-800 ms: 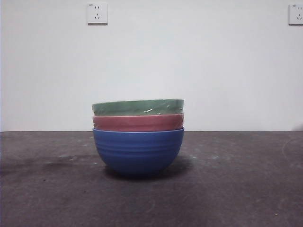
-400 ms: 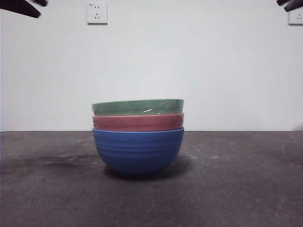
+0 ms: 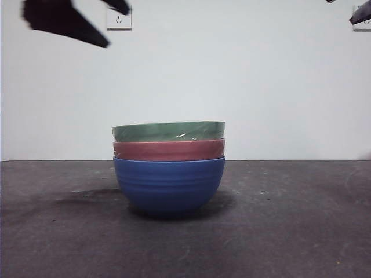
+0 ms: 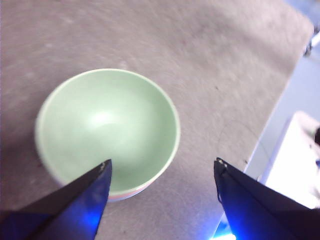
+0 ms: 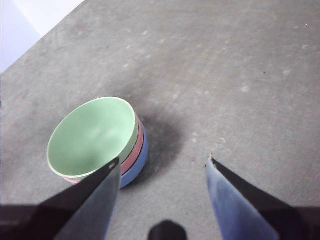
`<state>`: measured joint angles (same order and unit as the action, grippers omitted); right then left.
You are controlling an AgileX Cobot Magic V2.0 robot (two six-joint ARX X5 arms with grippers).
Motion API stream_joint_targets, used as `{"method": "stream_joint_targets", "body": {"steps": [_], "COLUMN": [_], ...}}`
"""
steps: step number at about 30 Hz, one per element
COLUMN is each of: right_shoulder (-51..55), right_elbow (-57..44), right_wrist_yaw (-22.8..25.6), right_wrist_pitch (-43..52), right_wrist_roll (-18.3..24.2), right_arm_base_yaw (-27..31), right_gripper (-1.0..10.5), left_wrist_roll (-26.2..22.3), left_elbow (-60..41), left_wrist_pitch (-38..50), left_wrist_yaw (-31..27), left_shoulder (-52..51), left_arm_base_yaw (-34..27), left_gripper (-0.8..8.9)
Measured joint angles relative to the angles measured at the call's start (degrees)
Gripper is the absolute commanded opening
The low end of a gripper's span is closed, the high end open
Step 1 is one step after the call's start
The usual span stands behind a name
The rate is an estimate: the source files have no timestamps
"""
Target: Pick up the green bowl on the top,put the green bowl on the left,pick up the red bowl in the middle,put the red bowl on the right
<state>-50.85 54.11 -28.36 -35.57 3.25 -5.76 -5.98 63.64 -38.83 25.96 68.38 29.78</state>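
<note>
At the centre of the front view, three nested bowls are seen standing on the dark grey desk [image 3: 301, 231]: the green bowl [image 3: 168, 131] is seated on top, the red bowl [image 3: 168, 150] is held directly beneath it with only its rim band exposed, and the blue bowl [image 3: 168, 186] is placed at the bottom, resting on the desk. All three are shown upright and stacked rim above rim. Toward the upper left of the front view, the left gripper [image 3: 98, 23] is seen as a dark blurred shape, well above the stack and apart from it. Its fingers are spread wide and nothing is held between them; in the left wrist view the green bowl [image 4: 107, 132] is seen from above, with its pale inside exposed, and the left gripper [image 4: 162, 167] is shown over the bowl's edge without contact. At the upper right corner of the front view, only a dark tip of the right gripper [image 3: 359, 16] is visible. In the right wrist view the right gripper [image 5: 162, 162] is shown with its fingers wide apart and empty, while the stack is seen at the lower left of that frame, green bowl [image 5: 92, 135] uppermost, red bowl [image 5: 134, 151] and blue bowl [image 5: 137, 165] showing below it. Two white wall sockets [image 3: 119, 16] are mounted on the pale wall behind.
</note>
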Motion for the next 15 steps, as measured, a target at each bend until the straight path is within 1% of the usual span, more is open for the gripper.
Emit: {"method": "stream_joint_targets", "body": {"steps": [4, 8, 12, 15], "right_shoulder": [-0.22, -0.39, -0.39, -0.39], "right_elbow": [0.0, 0.0, 0.0, 0.0], "right_wrist_yaw": [0.0, 0.02, 0.0, 0.0], "right_wrist_pitch": [-0.33, -1.18, -1.66, -1.66], "right_wrist_roll": [0.0, 0.0, 0.0, 0.0], "right_arm_base_yaw": [0.0, 0.0, 0.0, 0.0], "right_gripper": [2.8, 2.8, 2.8, 2.8], "left_wrist_roll": [-2.73, -5.9, -8.61, -9.7], "left_elbow": [3.8, 6.05, 6.16, 6.16], "left_wrist_pitch": [-1.57, -2.95, -3.3, -3.56], "left_wrist_yaw": [-3.63, -7.56, -10.38, -10.84], "left_shoulder": [5.57, 10.84, 15.1, 17.94], "left_arm_base_yaw": [5.62, 9.29, 11.06, 11.52], "left_gripper": [3.46, 3.46, 3.46, 3.45]}}
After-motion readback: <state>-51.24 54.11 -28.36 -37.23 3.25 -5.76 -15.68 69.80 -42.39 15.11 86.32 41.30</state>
